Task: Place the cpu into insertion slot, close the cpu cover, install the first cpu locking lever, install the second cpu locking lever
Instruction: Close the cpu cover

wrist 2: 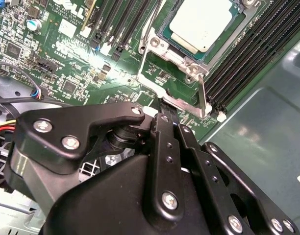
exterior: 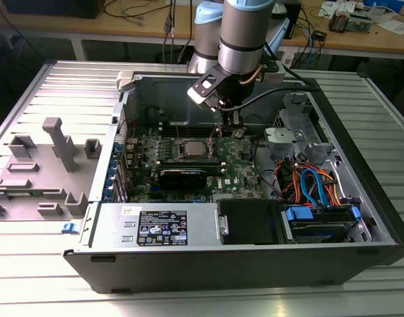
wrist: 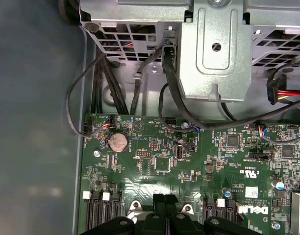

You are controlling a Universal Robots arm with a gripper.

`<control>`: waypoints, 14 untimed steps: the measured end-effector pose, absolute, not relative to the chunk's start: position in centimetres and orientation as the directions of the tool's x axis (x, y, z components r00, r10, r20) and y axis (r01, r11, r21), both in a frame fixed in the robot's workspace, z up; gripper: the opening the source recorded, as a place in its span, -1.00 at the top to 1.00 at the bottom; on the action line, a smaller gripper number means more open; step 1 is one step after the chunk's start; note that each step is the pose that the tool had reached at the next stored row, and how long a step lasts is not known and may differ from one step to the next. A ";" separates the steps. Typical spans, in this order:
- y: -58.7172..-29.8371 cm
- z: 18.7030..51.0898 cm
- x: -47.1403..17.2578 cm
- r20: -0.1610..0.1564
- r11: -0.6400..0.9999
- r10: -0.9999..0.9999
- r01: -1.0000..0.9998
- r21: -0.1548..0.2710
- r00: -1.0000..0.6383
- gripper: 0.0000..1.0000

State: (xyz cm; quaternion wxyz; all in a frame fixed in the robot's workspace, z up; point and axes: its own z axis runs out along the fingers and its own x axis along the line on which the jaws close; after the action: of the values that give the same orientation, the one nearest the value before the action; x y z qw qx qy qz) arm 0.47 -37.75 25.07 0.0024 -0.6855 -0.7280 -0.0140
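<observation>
The cpu [wrist 2: 203, 23], a dull silver square, lies in the insertion slot [exterior: 192, 146] on the green motherboard [wrist: 213, 161]. The silvery cpu cover [wrist 2: 189, 55] stands open beside it. One thin locking lever [wrist 2: 203, 95] sticks up at the socket's near corner, and another lever [wrist 2: 149, 30] runs along the socket's other side. My gripper [wrist 2: 170, 120] hangs just beside the socket's edge, its black fingers [wrist: 158, 199] pressed together with nothing visible between them. In the exterior view the gripper [exterior: 221, 129] stands over the board to the right of the socket.
Black memory slots [wrist 2: 238, 63] flank the socket on both sides. A long black card [exterior: 182, 176] lies below it. A grey drive cage [wrist: 216, 54] and loose black cables [wrist: 164, 107] stand near the board's edge. The case walls [exterior: 255, 264] enclose everything.
</observation>
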 end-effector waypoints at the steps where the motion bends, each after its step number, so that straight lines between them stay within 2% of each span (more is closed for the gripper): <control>1: -37.8 25.1 0.5 0.023 0.060 0.998 0.998 0.017 -0.060 0.79; 14: -37.8 25.1 -0.1 0.023 0.060 0.998 0.998 0.017 -0.060 0.79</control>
State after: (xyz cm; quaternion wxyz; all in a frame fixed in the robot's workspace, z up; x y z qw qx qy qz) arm -0.10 -37.75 25.07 0.0024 -0.6855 -0.7280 -0.0140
